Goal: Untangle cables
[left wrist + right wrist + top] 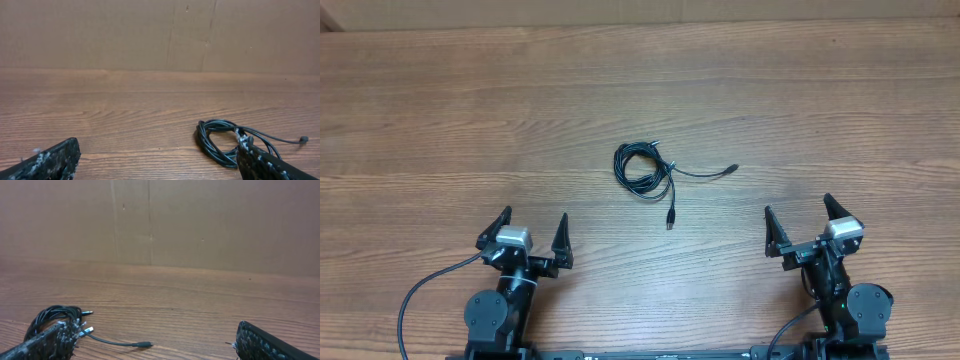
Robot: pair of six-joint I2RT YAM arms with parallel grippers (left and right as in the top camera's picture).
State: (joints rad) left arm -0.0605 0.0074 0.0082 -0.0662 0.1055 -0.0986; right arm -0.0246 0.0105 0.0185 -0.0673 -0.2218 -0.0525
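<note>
The cables (644, 168) lie coiled in the middle of the bench (440, 110), far-right of the nearer left end effector (534, 216), a loose tail reaching toward the right end effector (798, 205); both stand spread apart and empty.

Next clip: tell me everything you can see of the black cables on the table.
The cables are thin, black, flexible cords, rubbery-looking, wound together into one loose flat coil near the middle of the wooden table. Two tails leave the coil: one runs right to a small plug, one runs toward the robot to a second plug. How many cords there are cannot be told. Only the table touches them; nothing grips them.
</note>
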